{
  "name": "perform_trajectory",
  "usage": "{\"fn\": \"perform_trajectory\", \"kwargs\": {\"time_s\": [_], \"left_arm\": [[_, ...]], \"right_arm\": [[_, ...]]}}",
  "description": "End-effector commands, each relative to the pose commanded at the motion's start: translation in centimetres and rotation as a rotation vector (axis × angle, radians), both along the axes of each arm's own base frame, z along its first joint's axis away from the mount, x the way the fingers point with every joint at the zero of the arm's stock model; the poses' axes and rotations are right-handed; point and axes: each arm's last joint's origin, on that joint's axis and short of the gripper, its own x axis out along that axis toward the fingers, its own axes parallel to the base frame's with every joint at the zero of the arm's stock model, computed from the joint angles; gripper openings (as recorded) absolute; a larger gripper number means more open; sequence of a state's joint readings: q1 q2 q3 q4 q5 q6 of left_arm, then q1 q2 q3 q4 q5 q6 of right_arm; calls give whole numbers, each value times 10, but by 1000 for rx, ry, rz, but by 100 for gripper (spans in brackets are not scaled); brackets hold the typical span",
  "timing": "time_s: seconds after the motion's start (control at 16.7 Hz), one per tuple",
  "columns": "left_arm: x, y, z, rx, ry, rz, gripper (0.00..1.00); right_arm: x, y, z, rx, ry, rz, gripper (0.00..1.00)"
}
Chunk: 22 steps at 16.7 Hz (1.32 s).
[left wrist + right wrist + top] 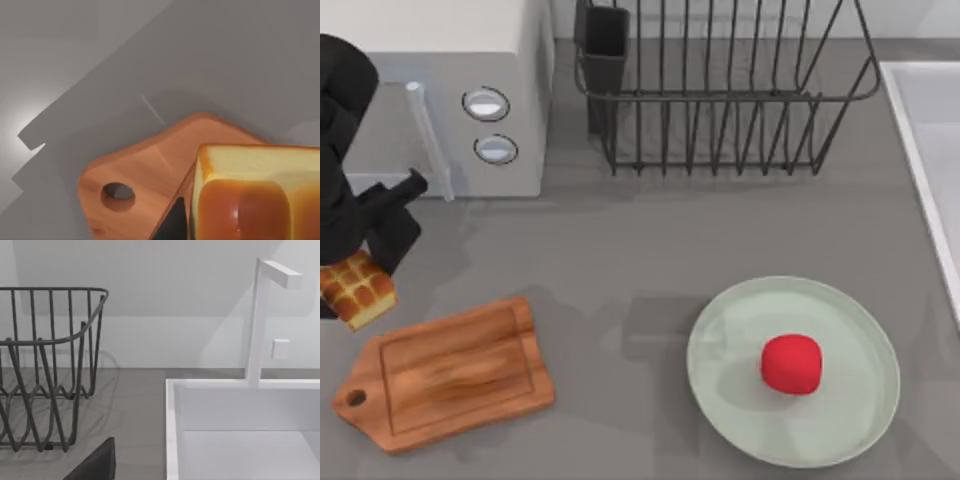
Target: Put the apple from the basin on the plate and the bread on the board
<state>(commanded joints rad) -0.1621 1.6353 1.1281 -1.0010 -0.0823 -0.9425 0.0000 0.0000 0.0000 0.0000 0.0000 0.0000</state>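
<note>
**Bread carried toward the board, apple already plated**

Our left gripper (360, 262) hangs at the table's left edge, closed on the bread (356, 288), which is lifted clear of the table and sits just beyond the far-left corner of the board (445, 372). In the left wrist view the loaf (250, 200) overlaps the board's handle end, near the hole (118, 194).

Risks, as we judge them: the loaf is not yet over the middle of the board, so letting go here could land it on the border groove or the handle, where it may tip onto the table. A grip on only one side of the loaf could also let it rotate or slip during the carry.

Containers: the plate (850, 420) holds the apple (791, 364), resting at about its centre, so that half of the task looks done. The basin (240, 440), at the table's right edge, shows a bare floor in the part we can see. The wire dish rack (720, 100) holds nothing on its bars. We cannot tell how our right gripper's fingers stand.
</note>
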Motion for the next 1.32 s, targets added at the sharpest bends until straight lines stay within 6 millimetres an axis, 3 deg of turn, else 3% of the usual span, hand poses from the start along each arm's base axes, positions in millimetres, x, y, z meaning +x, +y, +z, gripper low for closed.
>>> {"fn": "perform_trajectory", "kwargs": {"time_s": [0.3,0.6,0.84,1.32], "left_arm": [[-11,-23,-5,-48,-10,428,0],[-22,-39,-10,-77,2,708,0],[-27,-45,-13,-77,20,809,0],[-26,-45,-14,-76,21,821,0]], "right_arm": [[0,0,0,0,0,0,100],[0,0,0,0,0,0,100],[0,0,0,0,0,0,100],[0,0,0,0,0,0,100]]}}
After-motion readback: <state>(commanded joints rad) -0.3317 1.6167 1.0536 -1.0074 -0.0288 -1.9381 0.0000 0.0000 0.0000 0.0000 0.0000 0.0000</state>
